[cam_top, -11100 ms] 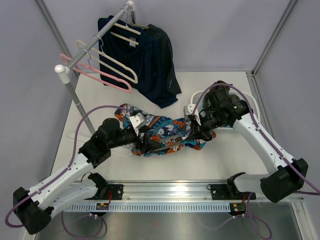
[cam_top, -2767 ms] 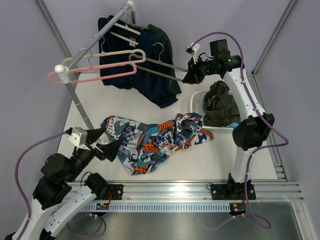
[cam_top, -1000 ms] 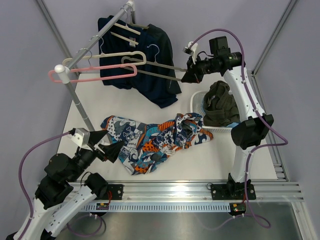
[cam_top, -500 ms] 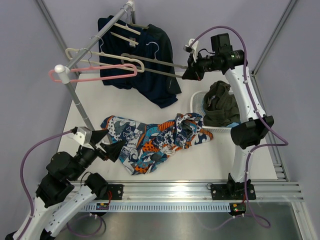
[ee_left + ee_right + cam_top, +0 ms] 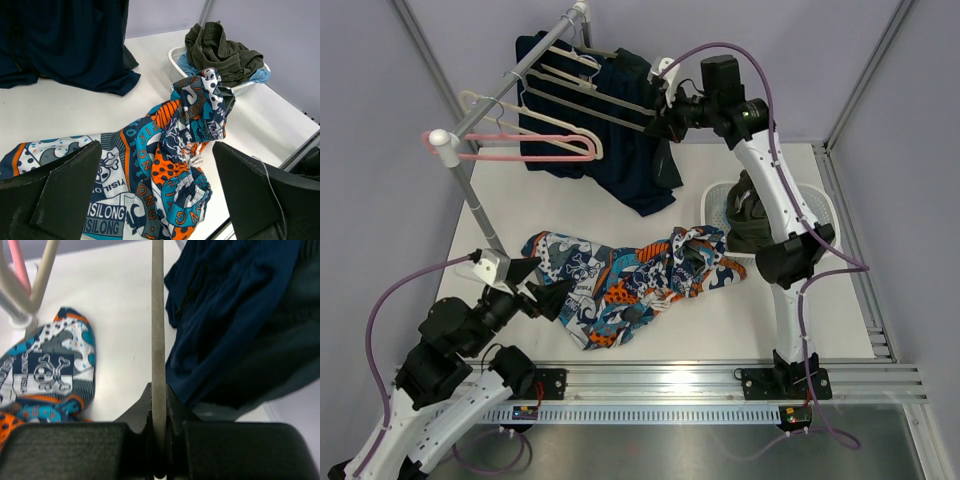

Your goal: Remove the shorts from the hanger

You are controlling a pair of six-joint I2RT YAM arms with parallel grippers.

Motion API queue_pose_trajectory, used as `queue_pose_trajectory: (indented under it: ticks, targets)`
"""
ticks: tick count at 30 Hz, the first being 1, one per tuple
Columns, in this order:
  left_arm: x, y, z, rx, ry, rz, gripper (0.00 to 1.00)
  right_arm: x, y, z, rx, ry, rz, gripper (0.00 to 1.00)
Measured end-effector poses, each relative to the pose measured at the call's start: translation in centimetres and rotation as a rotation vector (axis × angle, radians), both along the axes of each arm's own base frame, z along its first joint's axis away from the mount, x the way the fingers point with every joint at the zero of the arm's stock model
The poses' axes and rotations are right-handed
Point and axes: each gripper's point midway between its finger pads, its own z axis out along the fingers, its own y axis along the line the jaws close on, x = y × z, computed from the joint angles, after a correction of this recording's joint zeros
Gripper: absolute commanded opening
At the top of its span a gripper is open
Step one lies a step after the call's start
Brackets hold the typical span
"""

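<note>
The colourful patterned shorts [image 5: 630, 275] lie crumpled on the white table, free of any hanger; they also show in the left wrist view [image 5: 170, 165] and partly in the right wrist view [image 5: 50, 365]. My right gripper [image 5: 660, 118] is raised at the back and shut on the bar of a bare grey hanger [image 5: 595, 98], which reaches left to the rail. The right wrist view shows that bar [image 5: 157, 315] pinched in my right gripper [image 5: 158, 405]. My left gripper [image 5: 535, 290] is open and empty, above the table at the shorts' left end [image 5: 156, 147].
A clothes rail [image 5: 510, 85] on a pole [image 5: 475, 205] carries navy garments [image 5: 630, 150], a beige hanger [image 5: 535, 115] and a pink hanger [image 5: 520, 155]. A white basket [image 5: 820, 200] at the right holds an olive garment [image 5: 750, 215].
My right gripper has carried the grey hanger left and back, up against the rail. The left arm has shifted slightly. The shorts have not moved.
</note>
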Motion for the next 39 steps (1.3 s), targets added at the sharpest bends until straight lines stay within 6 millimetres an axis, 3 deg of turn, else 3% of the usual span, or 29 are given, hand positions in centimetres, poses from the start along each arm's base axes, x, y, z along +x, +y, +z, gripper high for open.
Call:
queue_pose_trajectory:
  ticks: [7,13,17,22,29,39]
  targets:
    - [0.2,-0.2,0.2,-0.009,0.003,-0.001,0.99,1.8,5.2,0.7,0.106,-0.045,-0.015,0.0]
    - [0.2,-0.3,0.4,-0.03,0.007,-0.003,0.99,3.2,8.9,-0.7,0.161,-0.046,-0.023,0.0]
    - [0.2,-0.5,0.5,-0.041,0.008,-0.008,0.99,3.5,11.1,-1.6,0.179,-0.057,-0.022,0.0]
    - [0.2,-0.8,0.5,-0.061,0.011,-0.017,0.99,2.9,13.5,-1.1,0.211,-0.099,-0.004,0.0]
    - [0.5,-1.4,-0.7,-0.067,0.038,-0.029,0.99,2.5,14.9,0.0,0.244,-0.148,0.016,0.0]
    - [0.3,-1.4,-0.4,-0.078,0.031,-0.03,0.99,3.0,15.1,-1.3,0.22,-0.157,0.016,0.01]
